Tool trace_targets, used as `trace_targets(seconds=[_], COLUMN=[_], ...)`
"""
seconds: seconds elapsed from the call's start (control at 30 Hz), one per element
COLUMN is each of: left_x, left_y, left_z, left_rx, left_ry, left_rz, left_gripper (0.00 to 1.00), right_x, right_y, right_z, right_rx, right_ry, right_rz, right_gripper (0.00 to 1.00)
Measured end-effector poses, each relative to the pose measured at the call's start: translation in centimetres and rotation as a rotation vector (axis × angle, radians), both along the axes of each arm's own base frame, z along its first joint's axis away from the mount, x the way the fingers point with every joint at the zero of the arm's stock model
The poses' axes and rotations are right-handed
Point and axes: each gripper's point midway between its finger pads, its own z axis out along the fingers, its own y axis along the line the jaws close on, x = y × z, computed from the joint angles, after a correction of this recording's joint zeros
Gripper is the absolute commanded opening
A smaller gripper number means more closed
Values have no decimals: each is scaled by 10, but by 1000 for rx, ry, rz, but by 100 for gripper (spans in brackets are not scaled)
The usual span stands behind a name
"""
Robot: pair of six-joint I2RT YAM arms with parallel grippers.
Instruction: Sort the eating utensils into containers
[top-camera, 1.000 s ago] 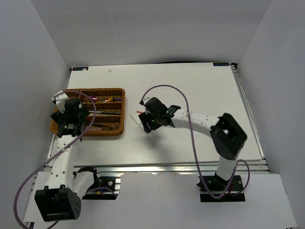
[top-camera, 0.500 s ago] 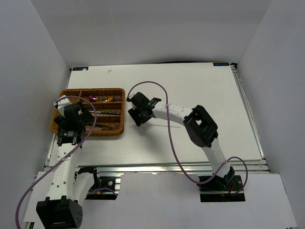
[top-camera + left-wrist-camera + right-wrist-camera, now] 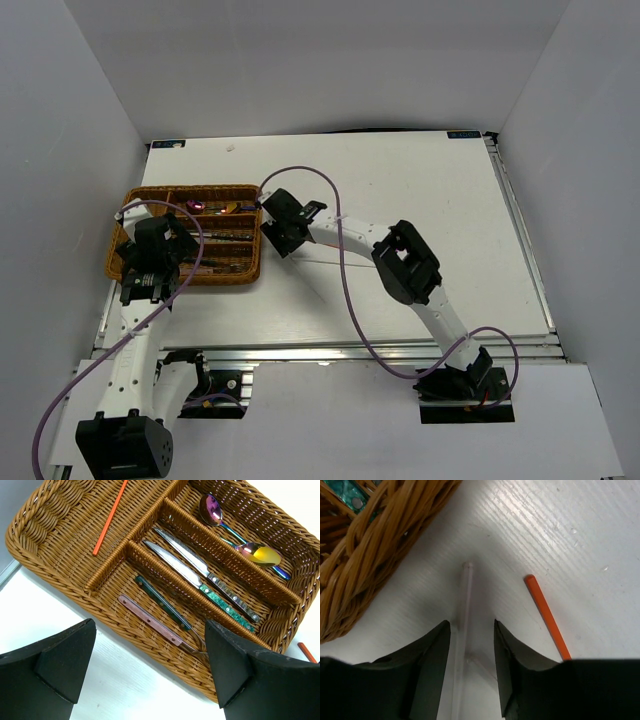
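The brown wicker tray fills the left wrist view. A red chopstick lies in its long section, two rainbow-sheened spoons in the far slot, two knives in the middle slot, and two forks in the near slot. My left gripper is open and empty above the tray's near edge. My right gripper is open, low over the table beside the tray's corner. Its fingers straddle a pale silver chopstick. A red chopstick lies just to the right of it.
In the top view the tray sits at the table's left side, with the left gripper over it and the right gripper by its right edge. Grey walls enclose the white table.
My right arm has swung left across the table to the tray's right edge. My left gripper has shifted slightly toward the tray's near side.
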Motion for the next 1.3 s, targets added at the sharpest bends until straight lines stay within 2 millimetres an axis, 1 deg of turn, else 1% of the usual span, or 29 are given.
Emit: trace_targets(seconds=[0.03, 0.1, 0.13, 0.23, 0.4, 0.5, 0.53, 0.6, 0.63, 0.67, 0.77, 0.9, 0.97, 1.0, 1.1, 1.17, 1.23, 1.3], left_x=[0, 0, 0, 0, 0, -1, -1, -1, -1, -1, 0, 2, 2, 2, 6, 11, 15, 15], left_y=[0, 0, 0, 0, 0, 0, 0, 0, -1, -1, -4, -13, -20, -24, -45, -72, -106, -136], left_z=[0, 0, 0, 0, 1, 3, 3, 4, 4, 4, 6, 14, 20, 23, 36, 45, 52, 53], left_rx=[0, -1, -1, -1, -1, -1, -1, -1, -1, -2, -8, -27, -38, -45, -85, -146, -245, -356], left_ry=[0, -1, -1, -1, -5, -11, -12, -15, -15, -17, -27, -77, -111, -129, -209, -273, -335, -390], left_rz=[-1, -1, -2, -2, -2, -1, -2, -2, -2, -5, -20, -75, -112, -136, -247, -390, -554, -684], left_gripper=[98, 98, 98, 98, 98, 98, 98, 98, 98, 98, 98, 98, 98, 98, 98, 98, 98, 98], right_x=[0, 0, 1, -1, -3, -6, -7, -12, -14, -16, -23, -40, -47, -50, -60, -64, -67, -70], right_y=[1, 1, 1, 3, 3, 3, 4, 4, 5, 5, 5, 1, 0, -1, -6, -12, -20, -32], right_z=[2, 0, -1, -1, -3, -4, -4, -3, -3, -3, -2, 1, 8, 12, 46, 79, 116, 151], right_rx=[4, 2, 0, 1, -1, 10, 15, 26, 33, 39, 57, 72, 91, 102, 173, 244, 345, 452], right_ry=[-1, 1, 0, 2, -6, -8, -6, 8, 17, 28, 61, 120, 144, 150, 152, 129, 100, 74], right_rz=[3, 5, 4, 4, -7, -21, -25, -31, -33, -37, -45, -50, -55, -57, -72, -88, -106, -126], right_gripper=[39, 37, 32, 25, 22, 15, 10, 7, 2, 0, 0, 0, 0, 0, 0, 0, 0, 0])
